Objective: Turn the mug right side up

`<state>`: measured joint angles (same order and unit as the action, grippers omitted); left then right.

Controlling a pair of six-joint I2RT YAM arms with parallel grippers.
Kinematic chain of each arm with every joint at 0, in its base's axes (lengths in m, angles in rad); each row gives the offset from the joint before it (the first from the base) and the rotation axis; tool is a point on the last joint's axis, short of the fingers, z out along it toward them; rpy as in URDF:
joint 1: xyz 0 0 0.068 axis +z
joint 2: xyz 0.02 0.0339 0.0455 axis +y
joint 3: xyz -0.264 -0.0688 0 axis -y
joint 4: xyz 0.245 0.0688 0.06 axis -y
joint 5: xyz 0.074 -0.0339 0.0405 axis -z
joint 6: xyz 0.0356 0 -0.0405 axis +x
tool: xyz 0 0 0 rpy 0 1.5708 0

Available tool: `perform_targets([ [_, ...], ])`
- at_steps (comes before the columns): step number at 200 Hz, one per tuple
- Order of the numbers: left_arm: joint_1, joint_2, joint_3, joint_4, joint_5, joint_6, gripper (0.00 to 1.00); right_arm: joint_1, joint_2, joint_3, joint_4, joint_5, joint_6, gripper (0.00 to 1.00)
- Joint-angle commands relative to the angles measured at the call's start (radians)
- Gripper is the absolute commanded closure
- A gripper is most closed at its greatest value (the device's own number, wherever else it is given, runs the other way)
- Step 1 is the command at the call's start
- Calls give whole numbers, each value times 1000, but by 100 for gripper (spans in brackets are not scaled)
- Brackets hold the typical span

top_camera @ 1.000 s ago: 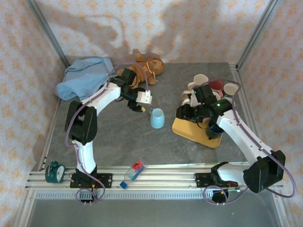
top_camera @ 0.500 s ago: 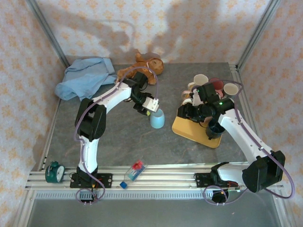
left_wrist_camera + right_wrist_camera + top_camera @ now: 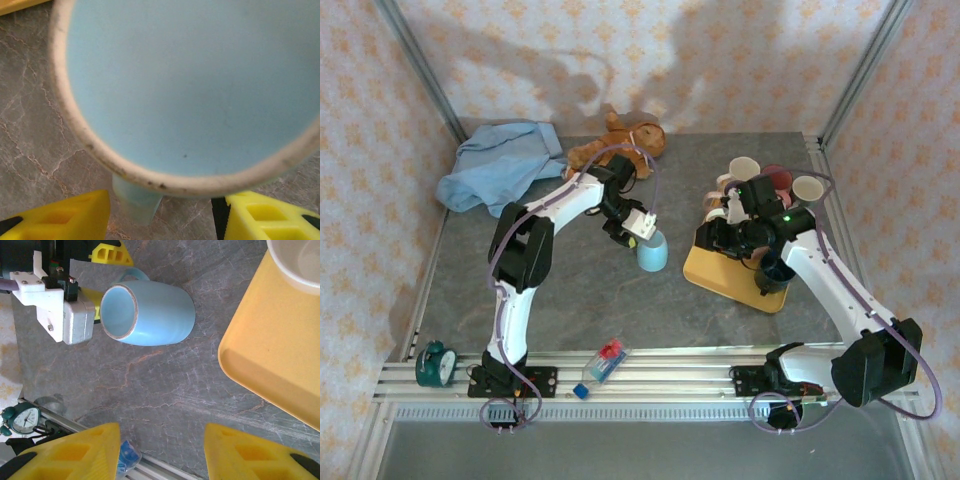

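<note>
The light blue mug (image 3: pixel 655 256) stands mouth down on the grey table, flat base up. My left gripper (image 3: pixel 641 230) is right beside the mug, whose base takes up most of the left wrist view as a blue disc with a cream ring (image 3: pixel 190 85). The mug's handle (image 3: pixel 136 202) lies between the open yellow fingers (image 3: pixel 65 215); the left finger is almost against it, the right one apart. In the right wrist view the mug (image 3: pixel 155 312) sits beside the left gripper's white housing (image 3: pixel 55 307). My right gripper (image 3: pixel 717 238) hovers open by the tray's left edge, with nothing in it.
A yellow tray (image 3: pixel 725 278) to the right of the mug carries a dark mug (image 3: pixel 772 275), and several mugs (image 3: pixel 760 180) stand behind it. A teddy bear (image 3: pixel 625 140) and blue cloth (image 3: pixel 500 165) lie at the back. A clock (image 3: pixel 435 362) and small bottle (image 3: pixel 603 362) rest on the front rail.
My left gripper has moved a little right and down to the mug's handle. The mug and the right arm have stayed put.
</note>
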<state>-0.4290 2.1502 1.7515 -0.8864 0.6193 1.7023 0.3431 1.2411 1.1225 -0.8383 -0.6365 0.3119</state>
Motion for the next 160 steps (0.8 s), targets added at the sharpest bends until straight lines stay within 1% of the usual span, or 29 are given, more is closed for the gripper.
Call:
perform_targets([
  [1,-18,8,39,-62,-7,37,44,-7,13,19,-21,-8,-17,53],
  [18,-22,10,41,-74,-7,37,44,-7,18,20,-19,-8,-18,53],
  [47,-25,-13,19,-100,-10,21,50,-7,24,20,-18,-6,-21,53],
  [100,-37,-132,-164,-63,-18,-40,51,-12,11,13,-18,-6,-24,53],
  [129,-49,-178,-222,-23,-18,-102,54,-14,4,12,-21,-9,-25,53],
  [160,-64,-181,-213,-6,-28,-204,52,-15,-5,7,-22,-11,-20,53],
])
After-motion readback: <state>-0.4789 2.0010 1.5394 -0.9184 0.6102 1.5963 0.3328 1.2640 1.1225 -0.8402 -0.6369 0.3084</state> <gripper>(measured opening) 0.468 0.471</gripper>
